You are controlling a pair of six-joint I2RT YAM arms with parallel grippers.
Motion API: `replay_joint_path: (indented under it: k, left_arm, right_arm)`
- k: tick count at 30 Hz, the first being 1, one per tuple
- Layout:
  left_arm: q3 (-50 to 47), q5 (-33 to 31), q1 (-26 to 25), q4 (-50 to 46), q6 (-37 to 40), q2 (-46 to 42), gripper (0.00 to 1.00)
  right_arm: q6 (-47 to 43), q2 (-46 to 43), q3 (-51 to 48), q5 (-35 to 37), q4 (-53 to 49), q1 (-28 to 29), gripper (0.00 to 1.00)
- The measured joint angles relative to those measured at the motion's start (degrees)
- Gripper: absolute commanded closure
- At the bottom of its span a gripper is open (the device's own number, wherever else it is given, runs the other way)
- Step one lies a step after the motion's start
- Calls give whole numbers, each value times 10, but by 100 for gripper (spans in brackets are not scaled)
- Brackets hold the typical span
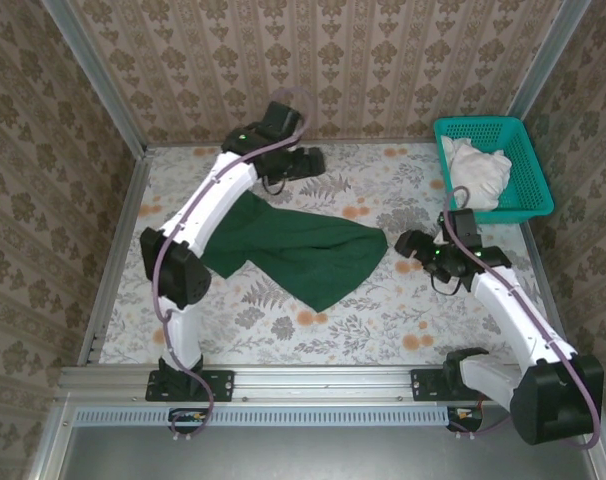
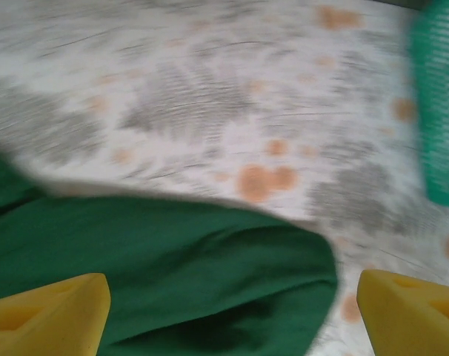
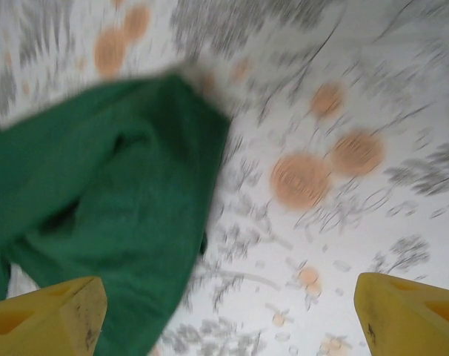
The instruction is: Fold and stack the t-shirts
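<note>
a dark green t-shirt lies rumpled and unfolded on the table, left gripper and right gripper both spread wide and empty, folding and stacking not yet done.

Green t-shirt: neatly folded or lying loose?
Loose, not neatly folded. The t-shirt lies on the table as an irregular, rumpled shape with a pointed corner; no squared edges show.

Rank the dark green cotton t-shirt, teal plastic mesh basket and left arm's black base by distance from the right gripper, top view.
1. Dark green t-shirt, just left.
2. Teal basket, far right.
3. Left arm's base, near left edge.
</note>
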Motion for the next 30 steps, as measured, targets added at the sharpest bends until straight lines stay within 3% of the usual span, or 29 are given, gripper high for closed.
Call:
replay_joint_path:
  k: [7,15,19,27,30]
  left_arm:
    - [-277,-44,174,4,-116,-151,22]
    - [-505,-48,268,65,-131,-240,31]
    - [-552,-38,303,87,-105,-236,49]
    - [-589,-7,314,145,-52,-212,54]
    - [-593,14,324,166,-42,-186,51]
  right_arm:
    - [-27,94,3,-53,-9,76,18]
    - [-59,242,129,-71,-19,238,26]
    - [-76,303,186,-68,-45,299,29]
    - [-122,343,218,-54,-76,369,29]
    - [-127,364,224,-44,-76,382,29]
